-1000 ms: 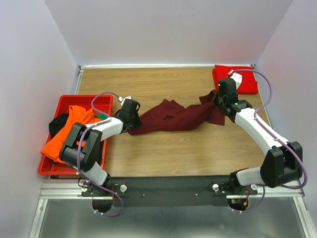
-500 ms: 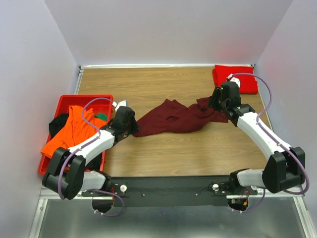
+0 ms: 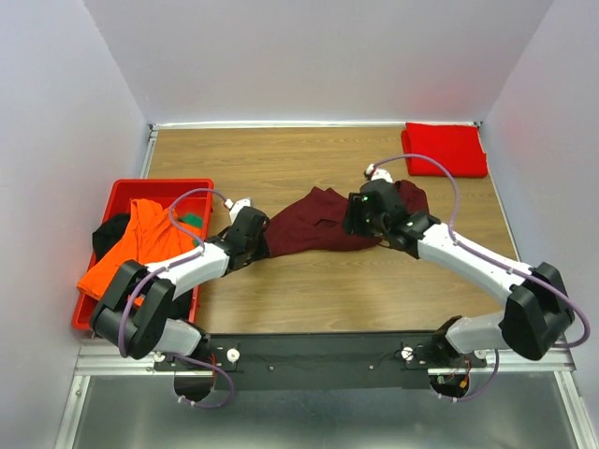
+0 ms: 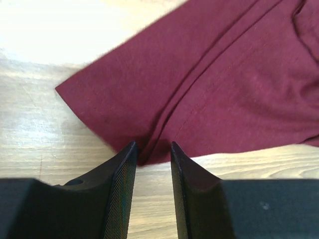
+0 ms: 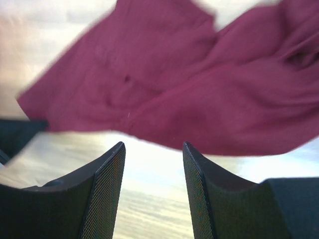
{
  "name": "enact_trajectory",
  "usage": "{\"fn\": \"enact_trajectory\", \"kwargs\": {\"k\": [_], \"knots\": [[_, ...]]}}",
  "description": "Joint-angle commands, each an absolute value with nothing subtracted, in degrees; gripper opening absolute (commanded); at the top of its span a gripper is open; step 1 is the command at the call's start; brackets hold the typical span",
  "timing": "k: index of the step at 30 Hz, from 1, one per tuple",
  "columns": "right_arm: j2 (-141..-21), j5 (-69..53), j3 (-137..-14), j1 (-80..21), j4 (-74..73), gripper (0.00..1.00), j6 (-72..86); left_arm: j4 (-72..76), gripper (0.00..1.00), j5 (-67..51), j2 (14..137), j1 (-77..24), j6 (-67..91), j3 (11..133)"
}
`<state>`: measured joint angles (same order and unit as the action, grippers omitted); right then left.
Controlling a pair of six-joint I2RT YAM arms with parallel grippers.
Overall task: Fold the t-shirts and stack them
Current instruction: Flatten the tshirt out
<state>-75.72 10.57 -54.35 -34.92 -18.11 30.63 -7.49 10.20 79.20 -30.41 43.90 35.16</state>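
A dark maroon t-shirt (image 3: 314, 223) lies crumpled on the middle of the wooden table, also filling the left wrist view (image 4: 209, 79) and the right wrist view (image 5: 199, 89). My left gripper (image 3: 256, 236) sits at the shirt's left end, open, its fingertips (image 4: 131, 147) right at the cloth's edge with some cloth between them. My right gripper (image 3: 359, 221) hovers over the shirt's right part, open and empty (image 5: 152, 145). A bright red t-shirt (image 3: 445, 150) lies folded at the back right corner. An orange t-shirt (image 3: 131, 248) and a black one (image 3: 108, 234) lie in the tray.
A rigid red plastic tray (image 3: 201, 184) stands at the table's left side, close to my left arm. White walls close in the table on the left, back and right. Bare wood (image 3: 318, 290) shows in front of the maroon shirt.
Both grippers have opened and let go of the maroon shirt's ends. My right arm has swung left from the back right corner to the shirt's middle, and the shirt now lies more bunched.
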Motion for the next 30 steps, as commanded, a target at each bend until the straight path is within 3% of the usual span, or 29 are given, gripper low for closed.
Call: {"fn": "enact_trajectory", "kwargs": {"k": [1,9,25,30], "knots": [[-80.32,15.64,-53.52,-39.71,-18.72,0.57,32.61,-8.70,0.40,14.94,79.10,-30.67,43.95,37.26],[-86.12,18.89,-57.21,-44.03,-18.72,0.57,31.99,-10.46,0.38,16.26,76.90,-30.67,42.81,37.79],[-100.19,26.19,-65.48,-49.83,-18.90,0.62,30.67,-6.15,0.39,9.85,85.70,-31.55,38.06,40.69],[-103.09,26.98,-65.92,-50.01,-18.90,0.62,31.20,-5.36,0.32,8.35,84.90,-31.73,38.06,40.34]]}}
